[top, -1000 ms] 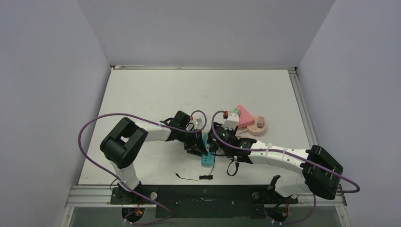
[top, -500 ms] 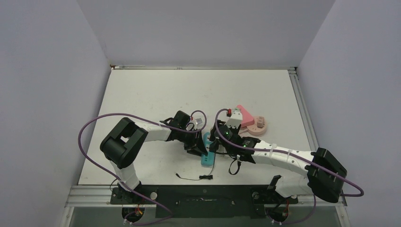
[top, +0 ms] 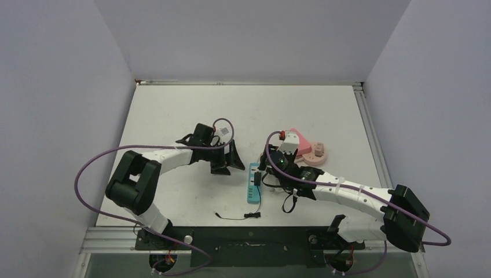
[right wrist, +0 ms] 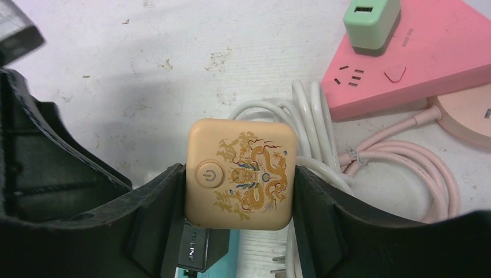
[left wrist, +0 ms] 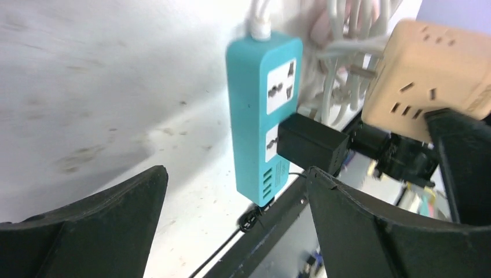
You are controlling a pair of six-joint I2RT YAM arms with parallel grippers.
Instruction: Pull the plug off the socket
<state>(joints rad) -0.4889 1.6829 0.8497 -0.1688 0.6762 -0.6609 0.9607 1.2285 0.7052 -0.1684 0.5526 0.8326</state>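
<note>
While the right gripper (right wrist: 240, 200) hangs over the middle of the table (top: 191, 110), its two fingers are clenched on opposite sides of a beige cube adapter (right wrist: 241, 174). The adapter's face, with a power button and a gold dragon print, is turned up toward the wrist camera. Seen from the left wrist, the adapter's metal prongs (left wrist: 362, 72) are bare and seated in no outlet, and the cube hangs beside the teal power strip (left wrist: 252, 116) without touching it. The strip lies flat on the table; its upper universal outlet is vacant, and a black plug (left wrist: 310, 145) is seated in the lower outlet, close under the held cube. A coil of white cable (right wrist: 310, 121) lies under and behind the adapter. Further right sit a pink triangular strip (right wrist: 417, 52) carrying a green charger (right wrist: 370, 17), a pink round base (right wrist: 469, 116) and a looped pink cable (right wrist: 405, 168). The left gripper (top: 227, 160) is released, fingers spread wide with nothing between them, and sits to the left of the teal strip, apart from it. A thin black lead (top: 237, 218) lies near the table's front edge.
</note>
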